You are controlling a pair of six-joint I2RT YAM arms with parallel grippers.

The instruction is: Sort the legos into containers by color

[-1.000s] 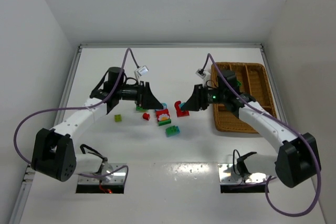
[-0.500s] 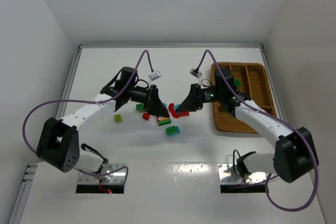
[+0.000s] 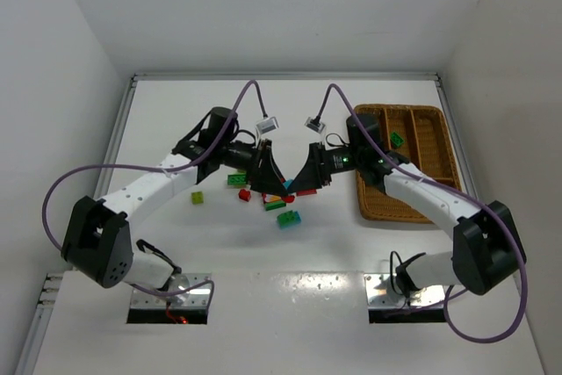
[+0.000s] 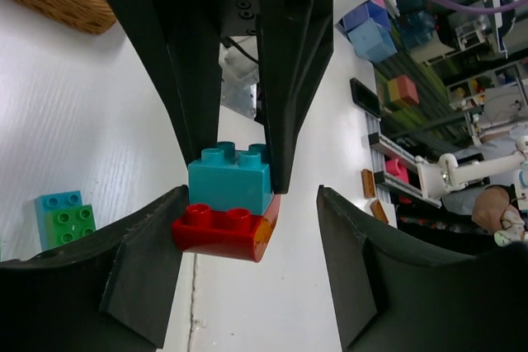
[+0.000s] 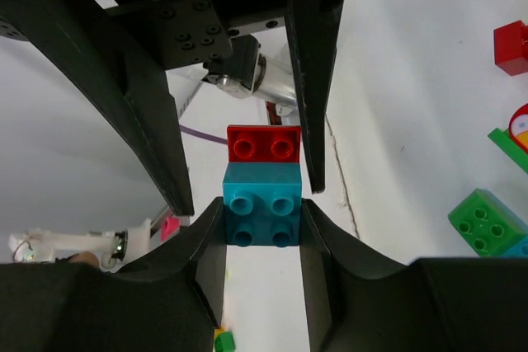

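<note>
White tabletop point(image 3: 176, 120), wicker tray point(image 3: 432, 120) at far right. Both arms meet mid-table, left of the tray, above loose bricks point(image 3: 288, 219). The right fingers point(image 5: 206, 253) clench a teal brick point(image 4: 229, 177) stacked on a red brick point(image 4: 221, 228). The left fingers point(image 4: 140, 269) bracket the red brick, not yet clenched. The step looks like splitting the pair. Next, grip the red brick and pull.

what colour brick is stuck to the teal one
Red brick on teal brick; best in right wrist view.

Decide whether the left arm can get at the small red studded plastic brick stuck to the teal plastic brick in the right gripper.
Probably yes: the right gripper clamps only the teal brick, so the red brick juts free, and the left gripper flanks it with open fingers.
</note>
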